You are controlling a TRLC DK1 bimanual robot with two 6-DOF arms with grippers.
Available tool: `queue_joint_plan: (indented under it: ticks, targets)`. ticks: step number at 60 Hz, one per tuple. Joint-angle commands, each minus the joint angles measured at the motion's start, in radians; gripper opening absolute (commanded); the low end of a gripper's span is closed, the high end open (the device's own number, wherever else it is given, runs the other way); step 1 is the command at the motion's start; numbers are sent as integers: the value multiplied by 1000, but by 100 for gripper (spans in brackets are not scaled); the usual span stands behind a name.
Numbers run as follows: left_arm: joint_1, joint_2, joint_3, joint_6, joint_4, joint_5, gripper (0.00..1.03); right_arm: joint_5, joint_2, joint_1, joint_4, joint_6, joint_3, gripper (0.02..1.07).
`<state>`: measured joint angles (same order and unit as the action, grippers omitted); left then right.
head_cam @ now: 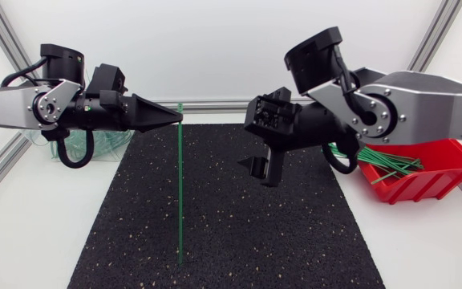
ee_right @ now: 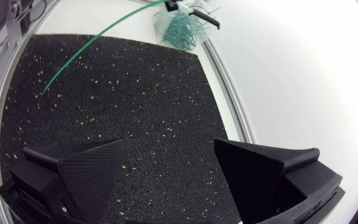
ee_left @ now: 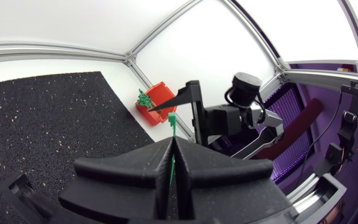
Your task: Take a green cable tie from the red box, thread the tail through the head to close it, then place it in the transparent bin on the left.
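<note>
**Black mat, one tie held upright, second pincer empty**

White table is covered in the middle by a black speckled mat; above its far edge both arms are seen from the head view. A green cable tie is gripped close to its top end by the left gripper; the tie hangs straight down, and its lower end is seen against the near part of the mat. The clamped state is confirmed by the left wrist view, where the two wedge fingers are pressed together with the green strip between them and its head end standing just past the tips; this contact is not resolved from above. The right gripper is held above the mat to the right of the tie, apart from it; its fingers are shown spread wide with nothing between them in the right wrist view. The red box is seen at the mat's right edge, partly under the right arm, with loose green ties in it. The transparent bin, largely hidden behind the left arm from above, is shown by the right wrist view beyond the mat's far corner, holding a tangle of green ties.
</note>
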<state>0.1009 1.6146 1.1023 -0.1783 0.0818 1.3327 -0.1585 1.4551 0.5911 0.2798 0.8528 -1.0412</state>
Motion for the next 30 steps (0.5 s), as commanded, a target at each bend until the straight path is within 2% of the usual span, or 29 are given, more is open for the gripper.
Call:
queue_joint_plan:
  ticks: [1, 8, 18, 19, 30]
  targets:
    - [-7, 84, 60, 26, 6, 36, 3, 66, 13, 61, -76, 120, 61, 103]
    - [-13, 136, 91, 31, 6, 46, 3, 166, 40, 124, -182, 226, 92, 103]
    - [-13, 168, 97, 31, 22, 79, 3, 232, 90, 165, -349, 373, 124, 103]
    - [-13, 169, 96, 31, 33, 80, 3, 251, 100, 176, -401, 417, 139, 103]
    - [-7, 188, 68, 30, 73, 80, 3, 310, 145, 239, -633, 597, 234, 102]
